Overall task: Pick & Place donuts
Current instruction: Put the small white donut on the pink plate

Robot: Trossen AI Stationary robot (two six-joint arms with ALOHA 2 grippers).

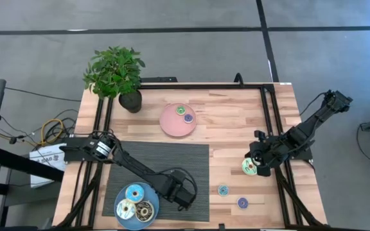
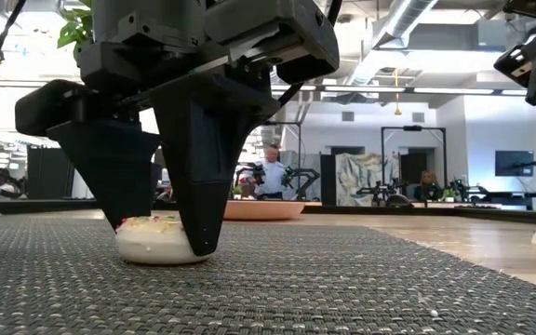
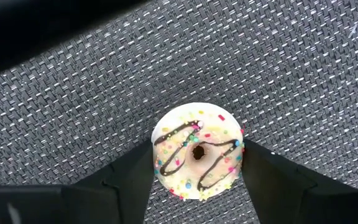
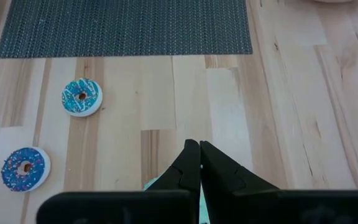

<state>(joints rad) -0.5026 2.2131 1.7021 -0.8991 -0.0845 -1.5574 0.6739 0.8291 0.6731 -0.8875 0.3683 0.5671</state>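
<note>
Left gripper (image 3: 197, 163) is down on the grey woven mat (image 1: 172, 160), fingers either side of a cream donut (image 3: 197, 160) with chocolate drizzle and sprinkles; in the left wrist view both inner faces sit right at the donut's rim, so it looks closed onto it, part-way open because the ring fills the gap. In the low view the donut (image 2: 156, 244) is flat on the mat, not lifted, with the fingertips reaching down to the weave. Blue plate (image 1: 122, 212) just beside it on the mat already carries three donuts, so that is likely the drop spot. To do this well: check the squeeze is across the widest part of the ring, lift straight up before any sideways travel so the tips don't drag on the weave, keep it level, then cross over and set it in a free patch of the plate without nudging the others. Risk: a toy ring gripped by the edge could pivot or pop out. Right gripper (image 4: 199, 163) is pinched fully closed, nothing between the tips, hovering near the table's right edge close to a pale green donut (image 1: 249, 167); teal donut (image 4: 82, 97) and blue donut (image 4: 25, 168) lie loose on the wood nearby. Pink plate (image 1: 172, 122) holds two small ones.
</note>
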